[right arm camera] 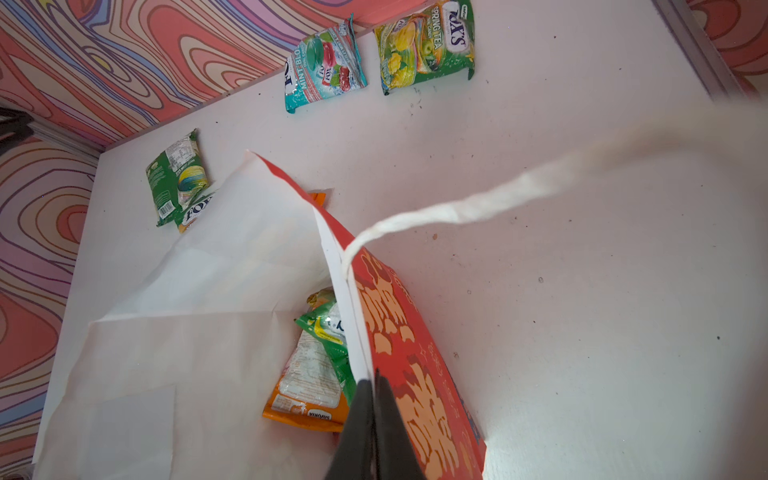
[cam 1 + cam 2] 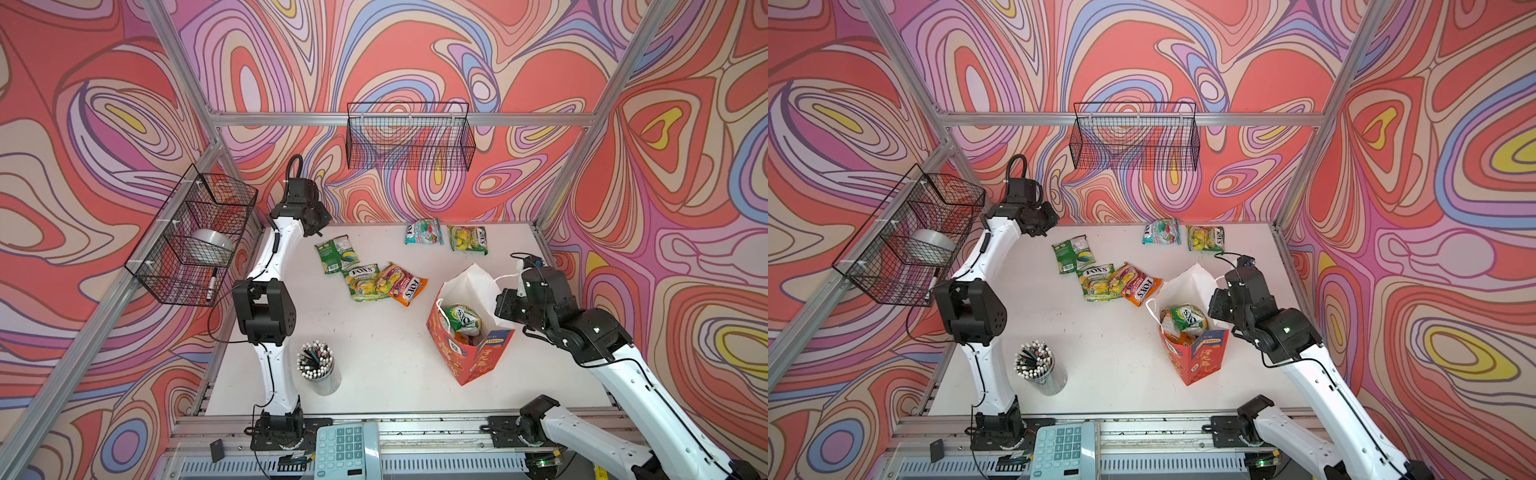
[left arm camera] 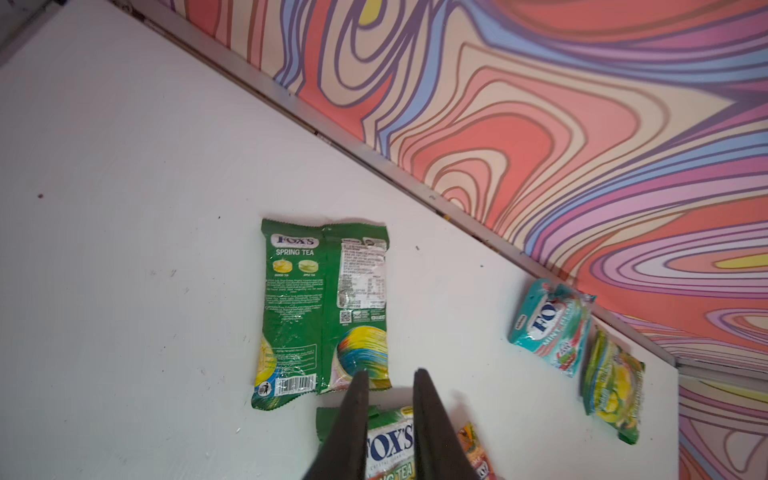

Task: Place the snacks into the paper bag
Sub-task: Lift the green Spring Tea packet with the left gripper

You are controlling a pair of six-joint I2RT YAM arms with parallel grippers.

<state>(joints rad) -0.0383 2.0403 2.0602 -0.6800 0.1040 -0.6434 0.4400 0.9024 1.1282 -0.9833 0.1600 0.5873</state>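
Observation:
The red-orange paper bag (image 2: 469, 357) (image 2: 1200, 357) stands at the right of the table, mouth open, white inside showing. My right gripper (image 1: 372, 378) (image 2: 505, 305) is shut on its rim (image 1: 353, 316), with the cord handle (image 1: 457, 212) trailing off. Green and orange snacks (image 2: 461, 318) (image 1: 316, 374) lie inside. Several snacks lie on the table: a green pouch (image 2: 336, 253) (image 3: 324, 307) back side up, a green one (image 2: 365, 282) overlapping an orange one (image 2: 405, 286), and a teal (image 2: 424, 231) and a green one (image 2: 467, 239) by the back wall. My left gripper (image 3: 390, 372) (image 2: 318, 226) hangs above the back left, open a little, holding nothing.
A black wire basket (image 2: 409, 137) hangs on the back wall. Another wire basket (image 2: 195, 241) on the left wall holds a white bowl. A clear cup of pencils (image 2: 318, 365) stands at the front left, and a calculator (image 2: 347, 451) lies on the front rail.

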